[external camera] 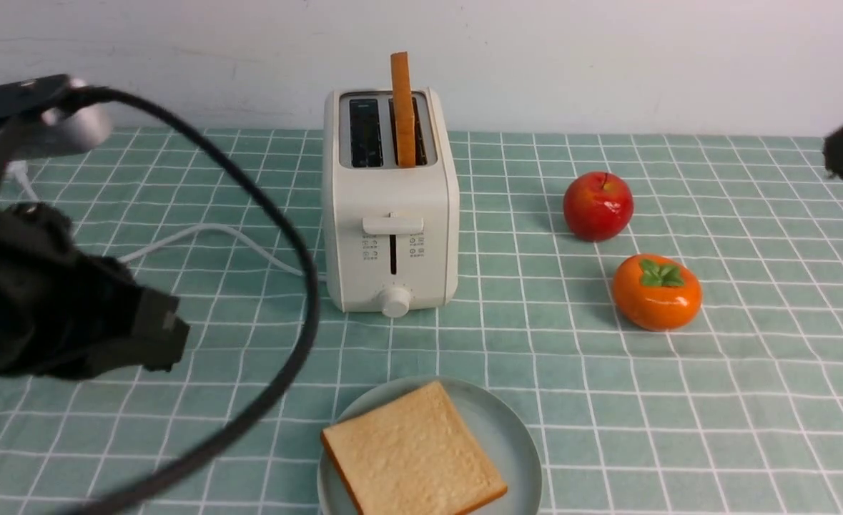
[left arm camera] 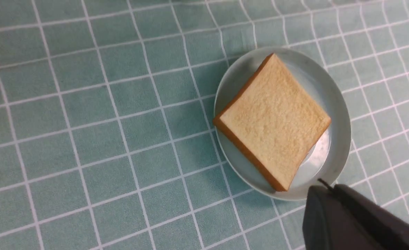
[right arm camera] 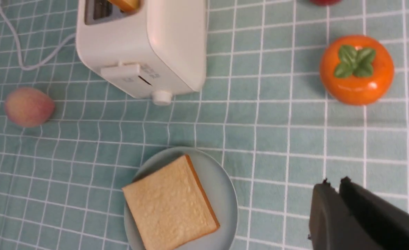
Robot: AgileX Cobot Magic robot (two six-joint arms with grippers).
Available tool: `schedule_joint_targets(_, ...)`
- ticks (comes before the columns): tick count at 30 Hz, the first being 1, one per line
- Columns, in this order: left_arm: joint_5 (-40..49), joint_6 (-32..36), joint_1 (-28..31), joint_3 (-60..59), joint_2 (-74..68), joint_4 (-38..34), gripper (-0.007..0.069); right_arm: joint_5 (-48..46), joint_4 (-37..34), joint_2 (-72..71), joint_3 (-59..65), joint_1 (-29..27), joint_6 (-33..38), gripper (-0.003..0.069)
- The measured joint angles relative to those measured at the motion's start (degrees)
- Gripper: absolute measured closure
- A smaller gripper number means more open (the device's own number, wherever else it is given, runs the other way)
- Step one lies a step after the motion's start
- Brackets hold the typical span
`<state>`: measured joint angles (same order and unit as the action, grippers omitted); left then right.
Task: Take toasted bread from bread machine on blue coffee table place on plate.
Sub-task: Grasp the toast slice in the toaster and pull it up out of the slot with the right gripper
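Front view bright, evenly lit; toast and printing on the toaster point(external camera: 392, 207) crisp. Small glints on the apple point(external camera: 598, 206) and persimmon point(external camera: 656, 292), right of the toaster. Left of it, the black cable point(external camera: 299, 286) and left arm point(external camera: 56, 286) blur. Left wrist view dimmer; pale sheen on the plate point(left arm camera: 336, 149) beside the toast point(left arm camera: 273, 121), grid lines wavy nearby. Right wrist view softer; near the toaster, the peach point(right arm camera: 30, 107) looks hazy.
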<state>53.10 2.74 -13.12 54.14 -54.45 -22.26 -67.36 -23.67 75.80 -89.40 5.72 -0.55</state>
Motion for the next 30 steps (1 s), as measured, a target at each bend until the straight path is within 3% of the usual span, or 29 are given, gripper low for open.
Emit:
schedule_joint_targets(6, -6.0, -1.5, -0.1, -10.2, 13.3, -0.6, 0.0638, 0.5, 3.0, 9.9, -10.8, 8.1, -1.5, 0.058)
schedule_joint_targets(11, -6.9, -1.7, -0.1, -20.0, 25.3, -0.8, 0.0638, 1.2, 13.0, 23.6, -25.4, 18.2, -5.9, 0.0463)
schedule_joint_targets(16, -5.3, -1.8, -0.1, -24.1, 32.9, -0.8, 0.0638, 5.2, 20.1, 34.5, -36.3, 23.6, -6.6, 0.0309)
schedule_joint_targets(23, -1.0, -1.8, -0.1, -24.5, 40.6, -0.8, 0.0638, 14.3, 23.2, 45.8, -43.5, 26.2, -6.6, 0.0118)
schedule_joint_targets(30, 2.5, -4.0, -0.1, -24.5, 42.2, -0.8, 0.0638, 22.3, 25.6, 51.6, -43.6, 26.1, -6.7, 0.0099)
